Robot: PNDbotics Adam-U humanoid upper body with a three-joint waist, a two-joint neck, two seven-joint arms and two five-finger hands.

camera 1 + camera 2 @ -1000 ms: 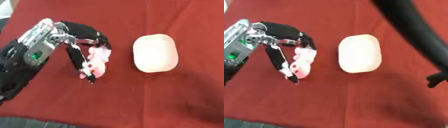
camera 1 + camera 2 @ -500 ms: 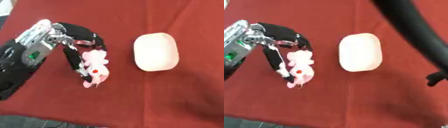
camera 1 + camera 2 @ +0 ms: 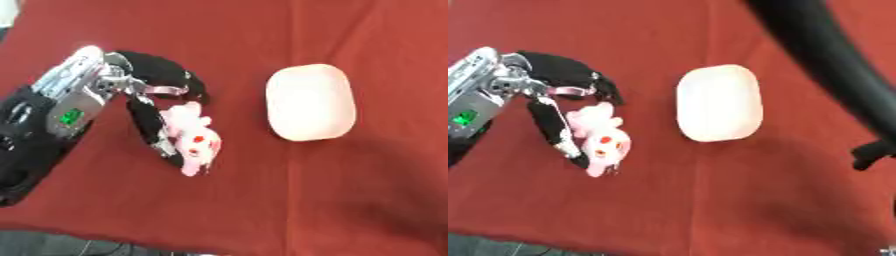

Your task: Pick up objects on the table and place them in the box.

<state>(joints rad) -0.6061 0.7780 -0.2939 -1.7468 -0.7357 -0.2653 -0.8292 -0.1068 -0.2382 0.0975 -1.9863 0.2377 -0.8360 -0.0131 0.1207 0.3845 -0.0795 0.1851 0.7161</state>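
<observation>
We looked down on a table covered in a dark red cloth. The robot's left hand came in from the left edge, its silver and black forearm crossing the near-left part of the left eye view, with a small green lit panel on the forearm. The hand's black fingers were curled around a small pink plush toy. One finger ran down the toy's left side towards its near end, and another arched over its far end. The toy was pale pink with red spots on it, and it lay lengthwise between those fingers, touching them. We could not tell whether it rested on the cloth or hung just above it.

To the right of the toy, and apart from it, a white rounded oblong box lay flat on the cloth, with its long side running from left to right. Nothing touched it. Bare red cloth lay between it and the hand.

In the right eye view the robot's right arm showed as a thick black limb crossing from the far edge down the right side. The right hand showed only as a dark shape at the right edge, above the cloth and to the near right of the white box. We could not tell how its fingers stood.

The box showed in both views.
</observation>
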